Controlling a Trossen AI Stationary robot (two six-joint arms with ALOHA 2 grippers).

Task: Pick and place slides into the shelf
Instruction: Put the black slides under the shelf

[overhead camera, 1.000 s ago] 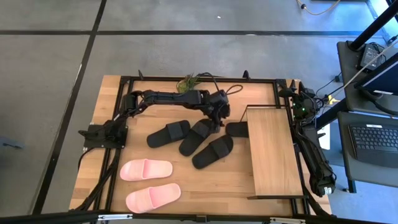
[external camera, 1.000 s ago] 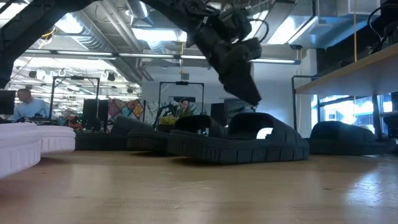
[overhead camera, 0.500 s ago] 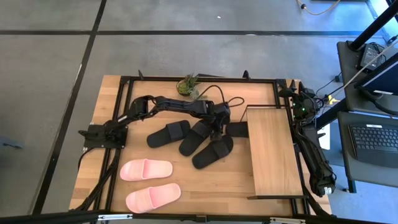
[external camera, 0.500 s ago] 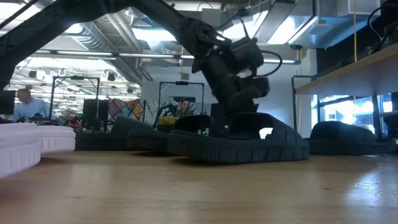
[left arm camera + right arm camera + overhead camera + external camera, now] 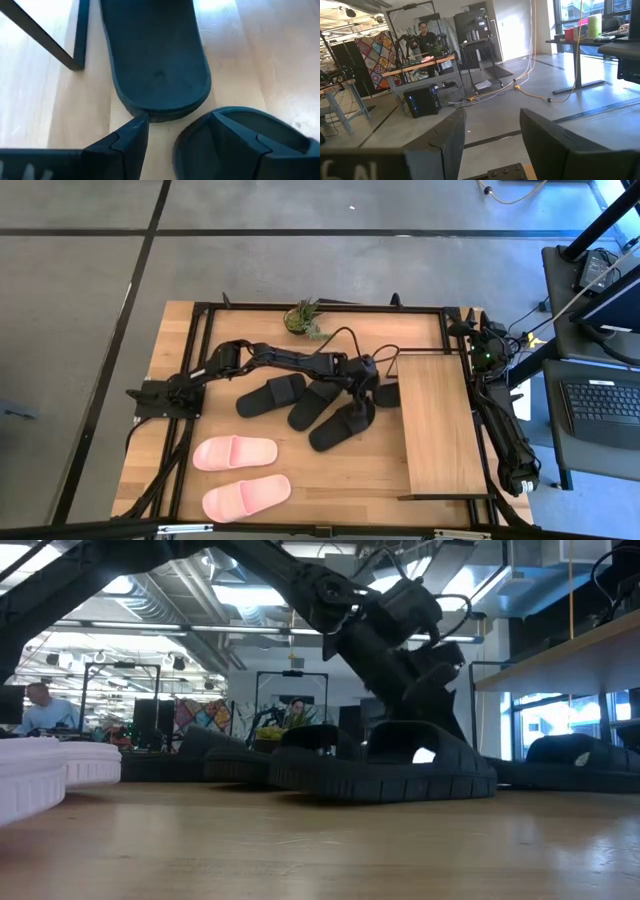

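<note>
While the left gripper [image 5: 362,402] hangs spread over them, four black slides [image 5: 342,424] crowd the shelf [image 5: 436,425]; two pink slides [image 5: 246,496] sit near the worktop's front-left corner; right gripper [image 5: 490,145] spread.

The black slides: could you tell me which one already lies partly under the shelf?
The black slide next to the shelf, its far end hidden beneath the board; the other three lie clear of it, left of the left gripper.

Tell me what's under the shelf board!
One black slide pokes partly under the shelf at its left edge, next to the left gripper. The low view shows it beneath the board. From above, the board hides everything deeper under it.
</note>
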